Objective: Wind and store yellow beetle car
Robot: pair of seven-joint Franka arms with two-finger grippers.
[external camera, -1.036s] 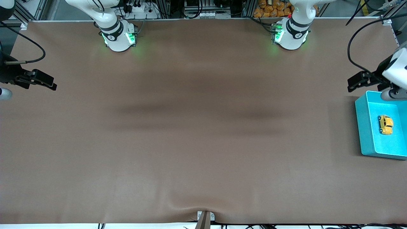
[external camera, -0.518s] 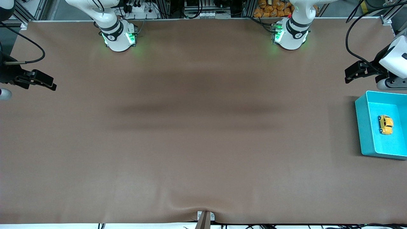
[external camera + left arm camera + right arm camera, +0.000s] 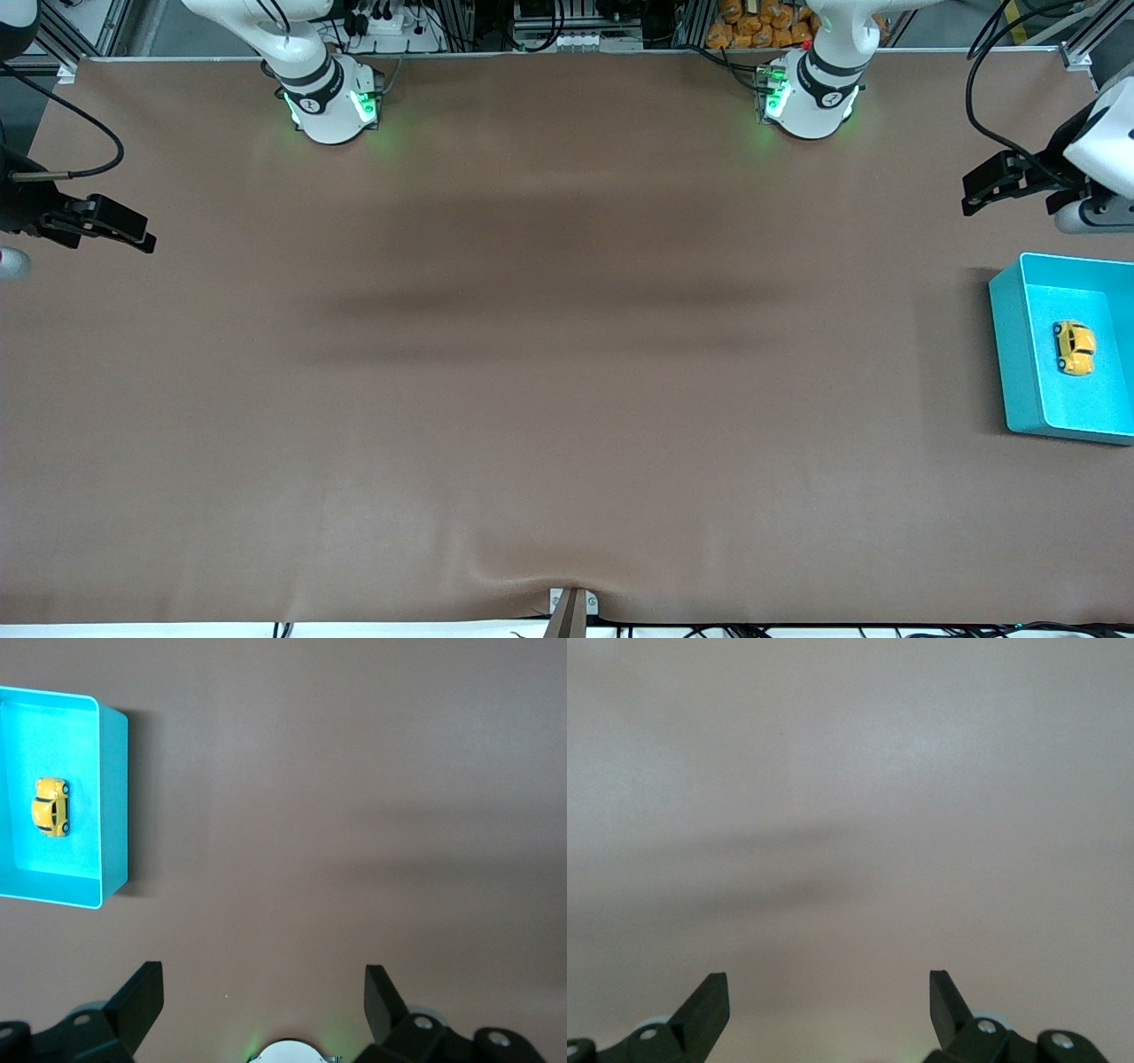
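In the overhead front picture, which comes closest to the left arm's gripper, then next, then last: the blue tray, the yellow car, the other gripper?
From the left gripper, open above the table:
1. Blue tray, at the left arm's end.
2. Yellow beetle car, inside that tray.
3. Right gripper, open, at the right arm's end.

No readable text, label, brand, number or sign anywhere in view.

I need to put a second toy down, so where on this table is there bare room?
The brown table mat lies bare between the two arm bases and the front camera's edge. The only occupied spot is the left arm's end, where the shallow turquoise tray holds the tiny yellow beetle car; the open left gripper hangs beside it. The open right gripper waits over the right arm's end.
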